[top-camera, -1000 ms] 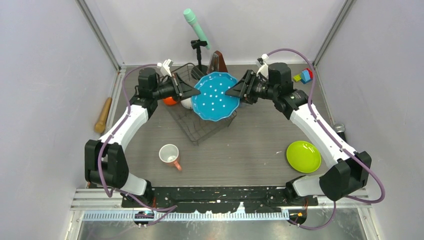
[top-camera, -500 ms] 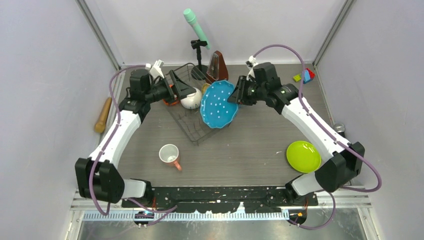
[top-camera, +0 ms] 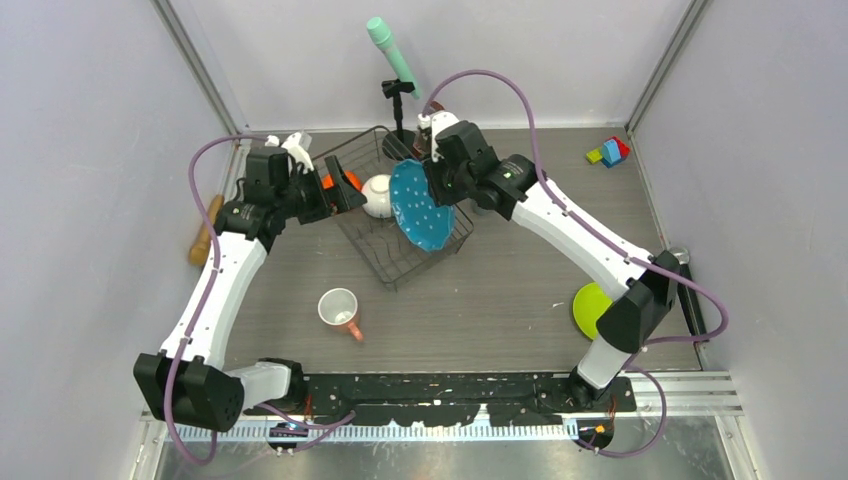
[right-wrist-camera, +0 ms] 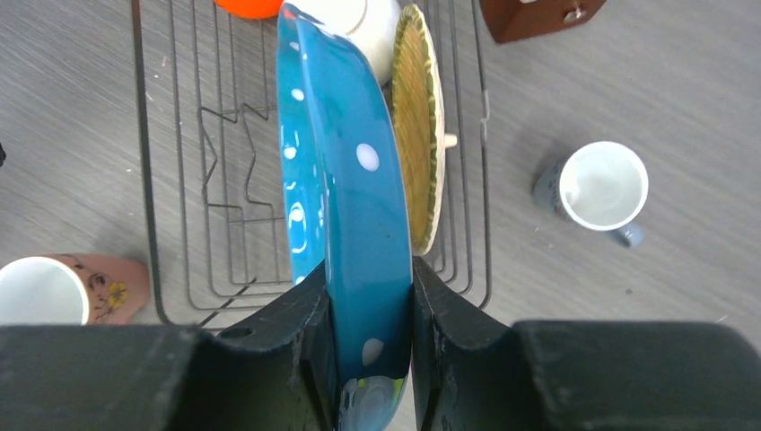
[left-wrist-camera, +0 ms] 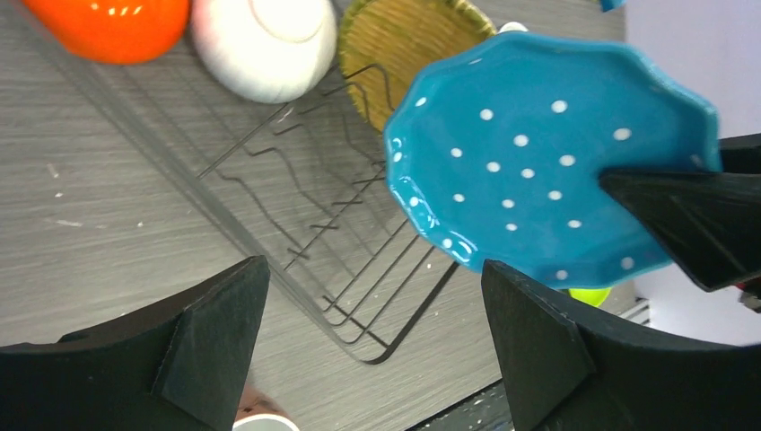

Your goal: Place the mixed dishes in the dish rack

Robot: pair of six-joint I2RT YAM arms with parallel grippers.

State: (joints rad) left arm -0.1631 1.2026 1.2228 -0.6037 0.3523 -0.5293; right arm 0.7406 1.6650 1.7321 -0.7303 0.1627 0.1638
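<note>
Stretched toward upper centre, the right tool [right-wrist-camera: 368, 292] clamps the blue white-dotted ceramic plate [right-wrist-camera: 345, 180] upright on edge above the black wire dish rack [top-camera: 400, 265], while the left tool [left-wrist-camera: 372, 269] gapes empty at the rack's left.

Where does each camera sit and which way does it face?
Top external: fixed above and behind the bases, looking down at the table; both arms show.
Left wrist: on the left arm, looking down over the dish rack; its open jaws frame the bottom.
Right wrist: on the right arm, looking down along the edge of the blue dotted plate, its jaws shut on it.
Shared: all three show rack and plate; both wrists show the yellow woven plate.
</note>
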